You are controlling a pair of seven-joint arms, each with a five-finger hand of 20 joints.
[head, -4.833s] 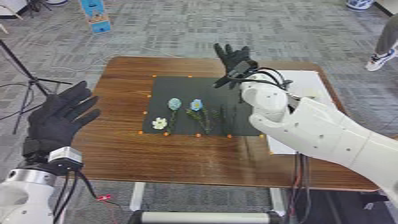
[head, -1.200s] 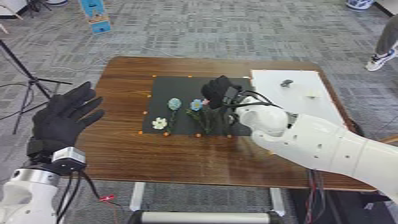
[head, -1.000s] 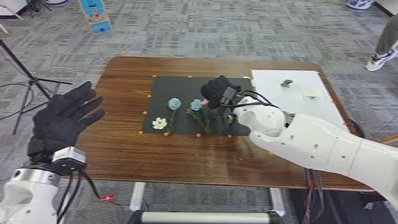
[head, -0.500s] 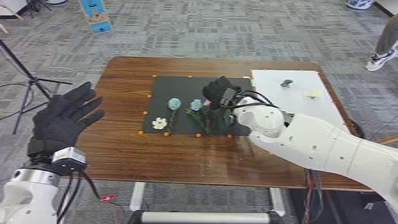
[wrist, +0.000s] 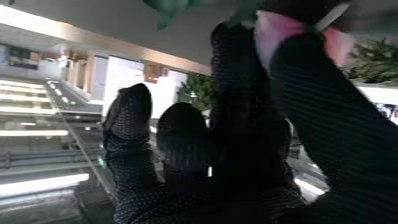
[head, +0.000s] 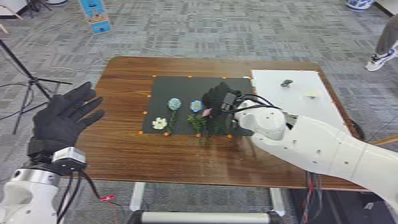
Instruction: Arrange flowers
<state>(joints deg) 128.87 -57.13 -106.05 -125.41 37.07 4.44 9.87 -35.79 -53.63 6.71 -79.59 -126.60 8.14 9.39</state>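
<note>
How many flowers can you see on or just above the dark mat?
4: a pale blue one, a deeper blue one right of it, a white one near the front left corner of the mat, and a pink flower at the right hand, which may hide more.

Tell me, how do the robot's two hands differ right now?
The left hand is open and holds nothing, while the right hand pinches a pink flower between its thumb and fingers. The left hand is at the left edge of the table, whereas the right hand is over the dark mat. Both wear black fabric gloves.
</note>
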